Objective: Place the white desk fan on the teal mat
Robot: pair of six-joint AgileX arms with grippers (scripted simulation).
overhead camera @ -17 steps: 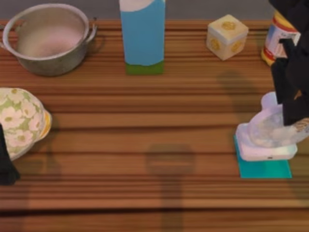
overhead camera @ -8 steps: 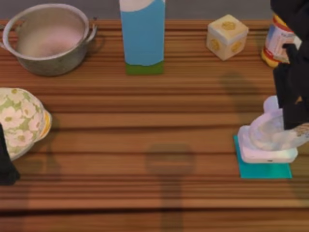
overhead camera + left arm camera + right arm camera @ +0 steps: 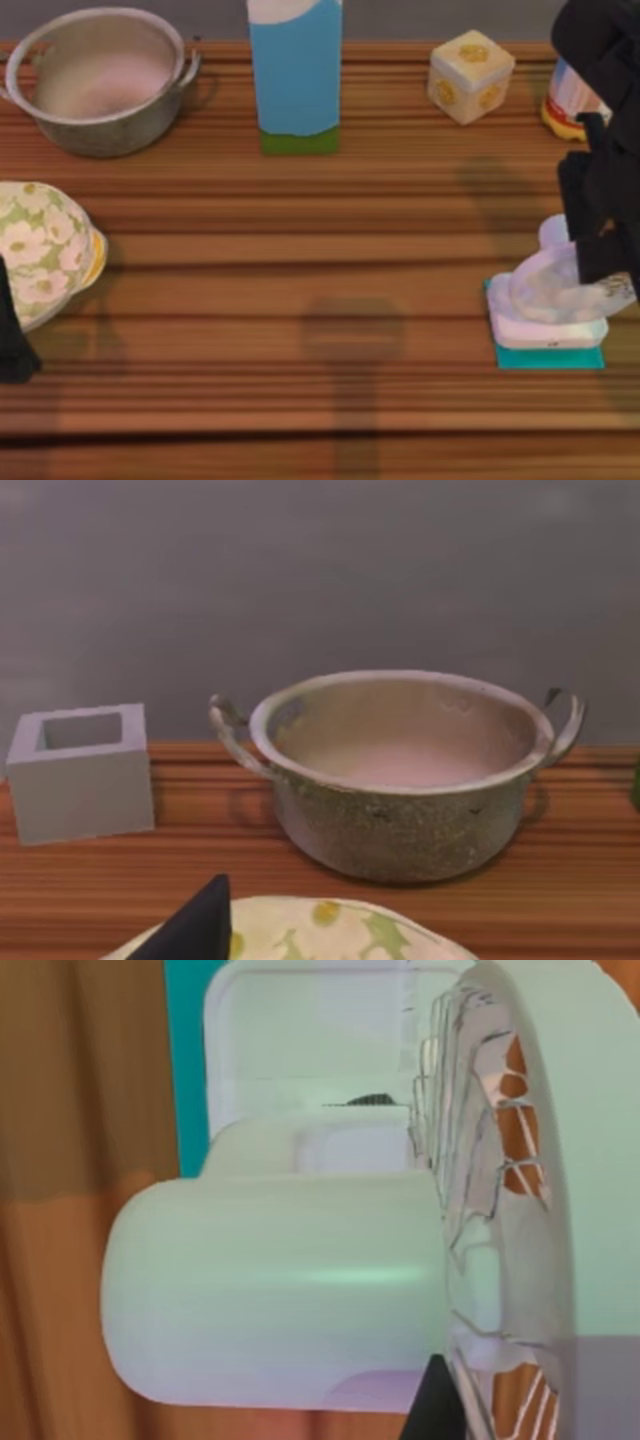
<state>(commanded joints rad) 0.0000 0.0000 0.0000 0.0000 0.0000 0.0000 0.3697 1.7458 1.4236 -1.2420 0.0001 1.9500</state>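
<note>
The white desk fan (image 3: 545, 325) stands with its squarish base on the teal mat (image 3: 550, 358) near the table's right edge, its grilled head tilted upward. My right gripper (image 3: 600, 250) reaches down from behind and is shut on the fan. In the right wrist view the fan's motor housing (image 3: 290, 1280) fills the picture, with a strip of the mat (image 3: 185, 1070) beyond the base and one dark fingertip (image 3: 435, 1405) beside the grille. My left gripper (image 3: 10, 340) is parked at the table's left edge.
A metal pot (image 3: 100, 80) sits at the back left, a tall blue carton (image 3: 296, 70) at the back middle, a cream cube (image 3: 470, 75) and a can (image 3: 565, 95) at the back right. A floral bowl (image 3: 40, 250) lies at the left. A grey open box (image 3: 80, 770) stands beside the pot.
My right gripper and the fan have shifted toward the table's front and dropped; the fan's base now covers most of the mat. The left arm has not moved.
</note>
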